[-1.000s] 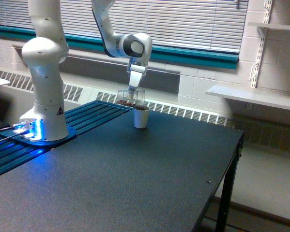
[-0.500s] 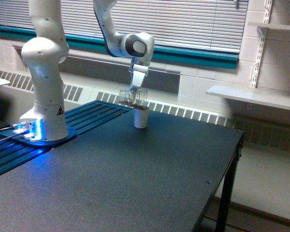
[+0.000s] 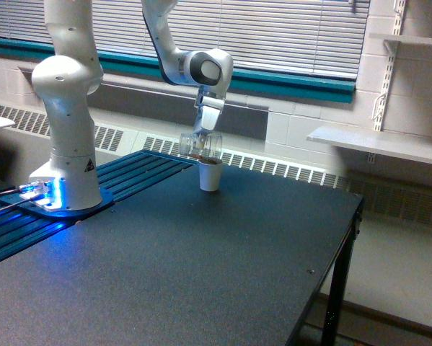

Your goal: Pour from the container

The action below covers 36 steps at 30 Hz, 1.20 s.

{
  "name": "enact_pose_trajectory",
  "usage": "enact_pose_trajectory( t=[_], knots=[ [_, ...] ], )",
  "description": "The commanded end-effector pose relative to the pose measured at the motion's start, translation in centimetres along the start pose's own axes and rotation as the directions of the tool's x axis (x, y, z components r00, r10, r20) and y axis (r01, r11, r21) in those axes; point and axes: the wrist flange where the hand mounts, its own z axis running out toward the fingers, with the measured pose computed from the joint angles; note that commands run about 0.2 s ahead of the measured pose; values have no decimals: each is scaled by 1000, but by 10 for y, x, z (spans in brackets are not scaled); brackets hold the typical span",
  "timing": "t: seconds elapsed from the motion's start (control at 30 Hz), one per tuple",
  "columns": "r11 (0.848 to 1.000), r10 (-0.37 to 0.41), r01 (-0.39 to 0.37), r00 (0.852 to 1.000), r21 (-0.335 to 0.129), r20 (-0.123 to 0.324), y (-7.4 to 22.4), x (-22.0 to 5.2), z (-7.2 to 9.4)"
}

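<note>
A: One table [image 3: 201, 274] sitting nearest, dark top. What's standing on it?

B: White paper cup [image 3: 210, 175] toward the far edge, brown stuff showing at its rim. Arm base [image 3: 64, 191] glowing blue at the exterior view's left.

A: Container?

B: Clear container [image 3: 199, 146] hanging just above the cup, brown contents inside. Gripper [image 3: 202, 135] gripping it from above, jaws clamping it. Blinds [image 3: 273, 29] sitting behind

White paper cup [image 3: 210, 175] upright on black table [image 3: 201, 267].

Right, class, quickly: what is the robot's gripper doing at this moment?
Gripper: closed on the clear container, held just above the white paper cup.
</note>
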Motion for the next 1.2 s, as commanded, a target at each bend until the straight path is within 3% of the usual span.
enact_pose_trajectory(
  t=[0.03, 0.63, 1.2],
  knots=[
    [999, -36, 36, 999, -5, -2, -3, 7, -3],
    [998, -68, 68, 998, -2, -3, -12, 12, -8],
    [998, -57, 57, 998, 6, -37, -15, 18, -29]
  ],
)
